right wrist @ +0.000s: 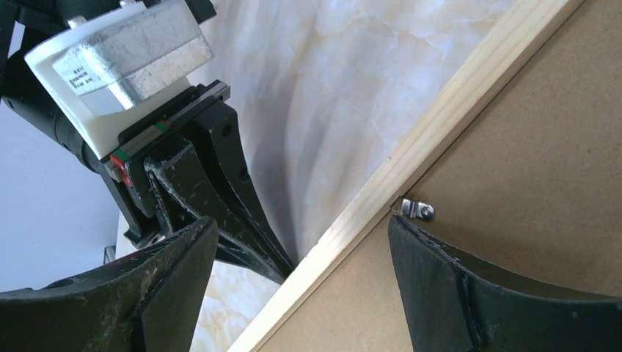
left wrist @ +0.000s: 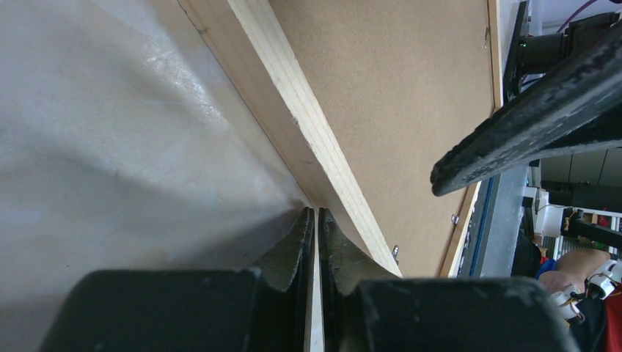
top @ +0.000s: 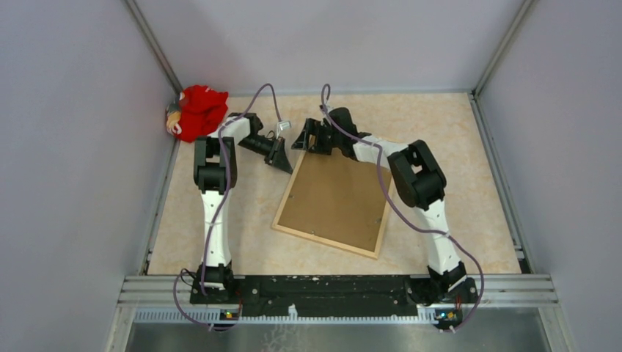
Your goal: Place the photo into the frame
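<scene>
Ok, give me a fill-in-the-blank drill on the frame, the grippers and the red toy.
1. The frame lies face ____, its brown back showing.
2. The right gripper stands ____ across the frame's edge, beside a small metal clip.
3. The left gripper is ____ at the frame's far corner.
4. The red toy sits in the table's far ____ corner.

Missing words: down; open; shut; left.

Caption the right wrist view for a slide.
Open right pincer straddles the frame's wooden rail beside a metal tab; the shut left pincer sits at the rail's outer edge.
</scene>
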Action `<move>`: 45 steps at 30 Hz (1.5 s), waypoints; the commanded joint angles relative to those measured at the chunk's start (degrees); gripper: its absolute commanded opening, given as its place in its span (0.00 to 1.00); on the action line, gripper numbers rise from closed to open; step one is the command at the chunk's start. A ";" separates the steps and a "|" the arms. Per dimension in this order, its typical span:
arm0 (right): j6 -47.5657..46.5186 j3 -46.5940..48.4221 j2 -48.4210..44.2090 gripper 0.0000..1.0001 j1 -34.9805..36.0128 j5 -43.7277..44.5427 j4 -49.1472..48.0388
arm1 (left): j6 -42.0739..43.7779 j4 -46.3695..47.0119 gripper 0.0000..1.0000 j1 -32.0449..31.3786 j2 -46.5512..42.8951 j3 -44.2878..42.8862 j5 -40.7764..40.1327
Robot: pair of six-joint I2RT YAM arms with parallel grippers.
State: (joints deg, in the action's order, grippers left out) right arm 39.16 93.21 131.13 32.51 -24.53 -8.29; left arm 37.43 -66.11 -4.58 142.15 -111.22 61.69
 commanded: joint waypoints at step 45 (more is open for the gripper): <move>-6.76 -10.15 -11.69 0.86 -15.46 16.12 10.49 | 1.59 -0.77 0.11 1.37 -3.05 0.19 0.47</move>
State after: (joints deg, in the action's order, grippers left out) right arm 33.34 79.72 117.23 17.08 -9.45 2.98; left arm 37.63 -66.22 -3.46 142.04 -110.76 61.89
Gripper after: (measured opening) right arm 0.865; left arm 0.110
